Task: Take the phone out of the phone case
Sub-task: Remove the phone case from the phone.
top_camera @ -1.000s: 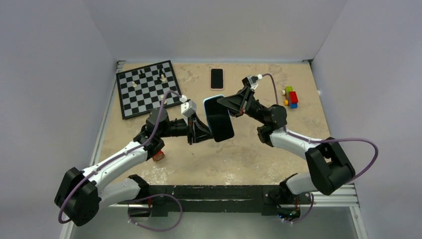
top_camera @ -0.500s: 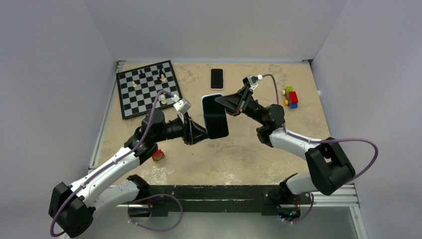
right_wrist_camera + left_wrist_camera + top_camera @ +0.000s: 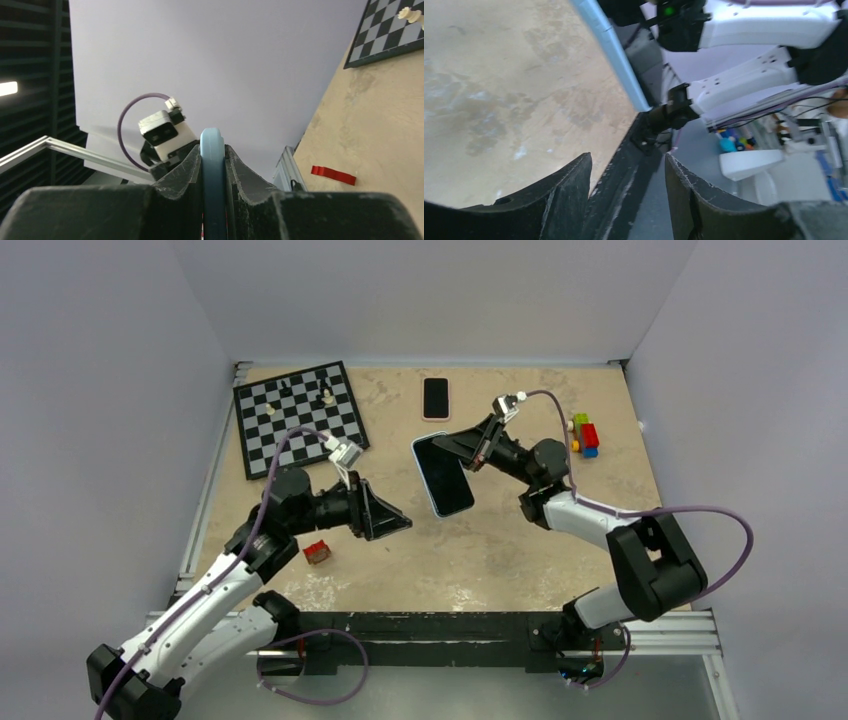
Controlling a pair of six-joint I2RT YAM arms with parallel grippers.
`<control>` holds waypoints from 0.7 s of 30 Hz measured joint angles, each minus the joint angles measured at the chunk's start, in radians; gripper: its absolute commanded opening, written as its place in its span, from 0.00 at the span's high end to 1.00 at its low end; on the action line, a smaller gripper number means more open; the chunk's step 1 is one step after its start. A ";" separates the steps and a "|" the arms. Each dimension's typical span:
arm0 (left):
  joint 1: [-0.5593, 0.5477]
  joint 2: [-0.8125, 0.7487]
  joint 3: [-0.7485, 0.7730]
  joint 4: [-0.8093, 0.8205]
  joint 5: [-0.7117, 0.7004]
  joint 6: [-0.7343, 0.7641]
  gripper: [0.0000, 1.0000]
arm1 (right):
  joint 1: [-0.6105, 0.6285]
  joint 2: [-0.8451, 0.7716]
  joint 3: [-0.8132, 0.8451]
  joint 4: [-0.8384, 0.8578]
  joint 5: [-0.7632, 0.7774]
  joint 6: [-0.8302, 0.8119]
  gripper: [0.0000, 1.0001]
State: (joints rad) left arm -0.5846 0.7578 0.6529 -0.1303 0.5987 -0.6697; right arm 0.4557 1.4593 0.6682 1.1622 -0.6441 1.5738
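Note:
A dark-screened phone in a light blue case (image 3: 443, 475) hangs tilted above the table's middle. My right gripper (image 3: 468, 445) is shut on its upper right end. In the right wrist view the blue case edge (image 3: 212, 165) sits pinched between my right gripper's (image 3: 213, 150) two fingers. My left gripper (image 3: 398, 524) is open and empty, a short way left of the phone and apart from it. In the left wrist view its gripper (image 3: 626, 172) holds nothing, and the blue case edge (image 3: 609, 45) shows ahead.
A chessboard (image 3: 295, 418) with a few pieces lies at the back left. A second phone in a pink-rimmed case (image 3: 435, 398) lies at the back middle. Coloured bricks (image 3: 585, 433) sit at the right. A small red object (image 3: 318, 552) lies by the left arm.
My left gripper has let go of the phone's lower end and drawn back to the left and down. The right gripper still holds the phone, now tilted a little more.

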 measured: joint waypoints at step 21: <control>-0.049 0.082 0.148 0.042 -0.195 -0.315 0.35 | 0.001 -0.101 0.005 -0.256 0.005 -0.233 1.00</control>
State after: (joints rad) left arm -0.6334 0.8398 0.8009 -0.0883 0.4038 -0.9844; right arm 0.4568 1.3579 0.6731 0.9062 -0.6395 1.3407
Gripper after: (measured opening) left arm 0.619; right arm 0.190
